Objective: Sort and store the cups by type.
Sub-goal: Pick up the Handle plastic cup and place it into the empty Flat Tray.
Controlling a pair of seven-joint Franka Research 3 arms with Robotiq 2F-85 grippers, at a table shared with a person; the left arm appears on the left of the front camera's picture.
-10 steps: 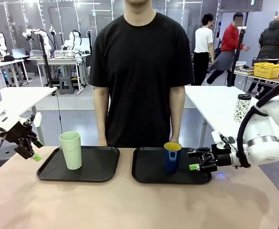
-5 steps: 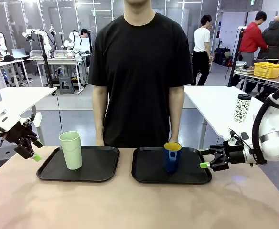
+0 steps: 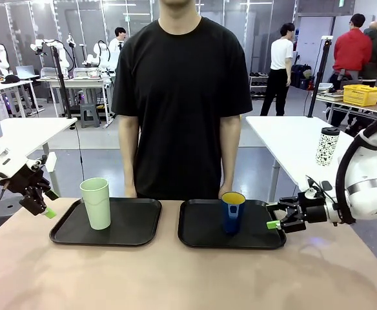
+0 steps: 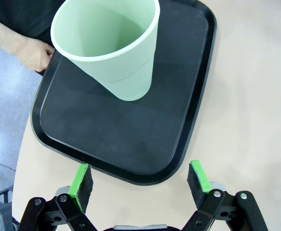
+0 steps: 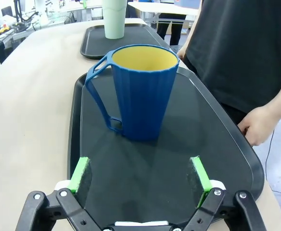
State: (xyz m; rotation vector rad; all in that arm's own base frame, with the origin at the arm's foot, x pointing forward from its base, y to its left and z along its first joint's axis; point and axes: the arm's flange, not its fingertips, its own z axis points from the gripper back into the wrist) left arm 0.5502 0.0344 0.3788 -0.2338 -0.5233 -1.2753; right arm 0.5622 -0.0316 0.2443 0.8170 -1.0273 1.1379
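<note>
Each cup stands alone on its own black tray, so we judge the sorting done and the step in hand to be drawing both arms clear. To do that well, we should pull each pincer straight back along its own line and level with the table, so that no finger catches a tray rim or tips a cup.

Our right pincer (image 3: 274, 224) hangs with its fingertips over the right end of the right tray (image 3: 201, 240), its pads spread wide and holding nothing. The blue mug (image 5: 143, 91) stands straight ahead of it, well apart from the pads, with its handle turned to the left in the wrist view. The person's hand (image 5: 257, 124) rests at the tray's edge ahead and to the right, so we should not swing that way.

Our left pincer (image 4: 140, 178) is likewise spread and empty, its pads just short of the near rim of the left tray (image 4: 198, 110). The green cup (image 4: 112, 45) stands ahead of it at the far part of that tray.

The green cup is tall, pale mint, handleless and upright. The mug is shorter, dark blue, ribbed, yellow inside, and also upright.
</note>
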